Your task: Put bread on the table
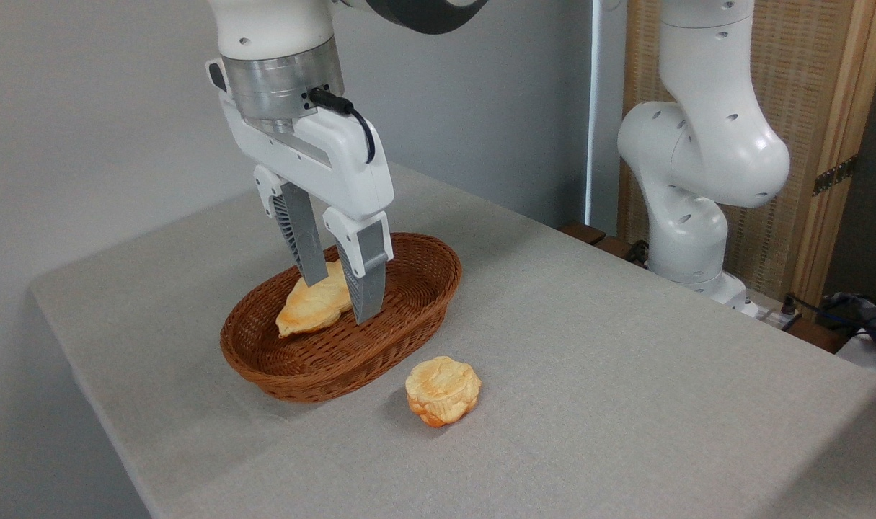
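The Franka arm's two-finger gripper (pixel 340 297) is pointing straight down above the brown oval wicker basket (pixel 409 328), which is sitting on the table (pixel 625 375) toward its left edge, well in from the near edge. The grey ribbed fingers (pixel 298 234) are standing apart, appearing one on each side of the upper end of the bread (pixel 309 306), a long flat leaf-shaped golden pastry with lobed edges. The left finger is crossing in front of the pastry's upper end and the right finger is hanging just beside its right edge, with its tip still well above the basket floor. The pads are not pressing on the pastry; a gap between the fingers is showing.

The bread is lying inside the basket, leaning up against the far left wall, its pointed end aiming down toward the near left part of the basket floor.

A small round flower-shaped bun (pixel 443 390) is resting on the cloth just beside the basket's near right rim, apart from it, closer to the near edge of the table.
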